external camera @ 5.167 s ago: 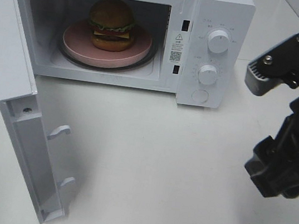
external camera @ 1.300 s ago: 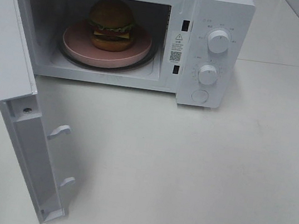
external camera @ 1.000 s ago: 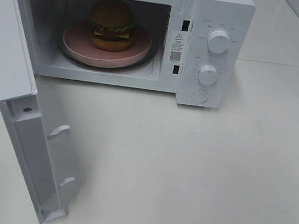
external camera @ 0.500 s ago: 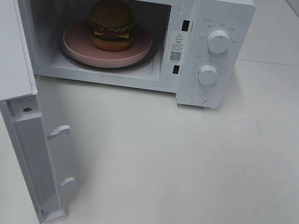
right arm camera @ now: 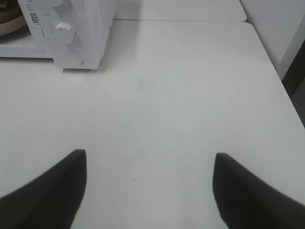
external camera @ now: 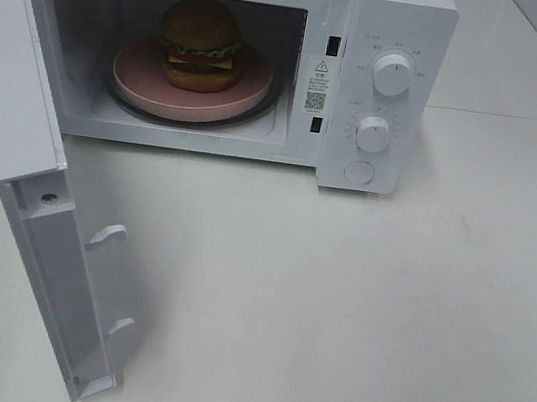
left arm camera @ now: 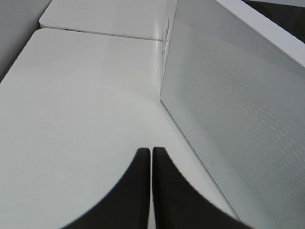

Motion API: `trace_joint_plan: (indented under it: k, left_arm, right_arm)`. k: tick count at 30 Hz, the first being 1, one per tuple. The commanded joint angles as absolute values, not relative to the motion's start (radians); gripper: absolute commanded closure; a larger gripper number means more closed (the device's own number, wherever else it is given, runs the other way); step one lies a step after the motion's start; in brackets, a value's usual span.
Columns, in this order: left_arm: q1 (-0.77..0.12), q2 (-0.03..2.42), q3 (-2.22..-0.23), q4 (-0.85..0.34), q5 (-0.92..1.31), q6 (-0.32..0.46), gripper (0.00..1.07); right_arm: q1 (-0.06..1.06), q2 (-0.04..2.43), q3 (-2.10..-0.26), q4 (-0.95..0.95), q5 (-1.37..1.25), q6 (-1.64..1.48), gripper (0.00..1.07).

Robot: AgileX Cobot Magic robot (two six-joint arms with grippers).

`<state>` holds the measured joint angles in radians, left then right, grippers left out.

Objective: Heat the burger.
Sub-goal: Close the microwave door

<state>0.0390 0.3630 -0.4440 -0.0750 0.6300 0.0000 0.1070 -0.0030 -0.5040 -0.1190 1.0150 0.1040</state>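
Observation:
The burger (external camera: 200, 43) sits on a pink round plate (external camera: 250, 89) inside the white microwave (external camera: 407, 20), whose door (external camera: 18, 118) stands swung wide open to the left. Neither arm shows in the exterior high view. In the left wrist view my left gripper (left arm camera: 151, 151) is shut, its two dark fingers pressed together with nothing between them, beside the outer face of the open door (left arm camera: 238, 109). In the right wrist view my right gripper (right arm camera: 150, 160) is open and empty above bare table, well off from the microwave's control panel (right arm camera: 71, 36).
Two round knobs (external camera: 392, 75) (external camera: 372, 133) and a round button (external camera: 358, 172) sit on the microwave's right panel. The white table (external camera: 353, 315) stretches in front of the microwave. A table edge (right arm camera: 267, 57) shows on one side of the right wrist view.
Over the past second nothing has moved in the exterior high view. About five seconds ago the right arm stood at the right of that view; it has since left it.

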Motion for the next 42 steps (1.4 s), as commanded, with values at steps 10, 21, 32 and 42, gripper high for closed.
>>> trace_joint_plan:
  k: [10,21,32,42]
  left_arm:
    - [0.041,0.463,-0.245,-0.088,0.092,0.000,1.07]
    - [0.041,0.619,-0.161,-0.084,-0.251,-0.006,1.07]
    - [0.030,0.822,-0.161,0.078,-0.388,-0.109,1.07]
    - [-0.010,0.970,-0.161,0.483,-0.591,-0.410,1.07]
  right_arm:
    - [0.103,-0.030,-0.503,-0.119,1.004,0.101,0.36]
    - [0.103,-0.030,-0.503,-0.119,1.004,0.101,0.36]
    - [0.103,-0.030,-0.503,-0.119,1.004,0.101,0.36]
    - [0.103,-0.030,-0.503,-0.119,1.004,0.101,0.36]
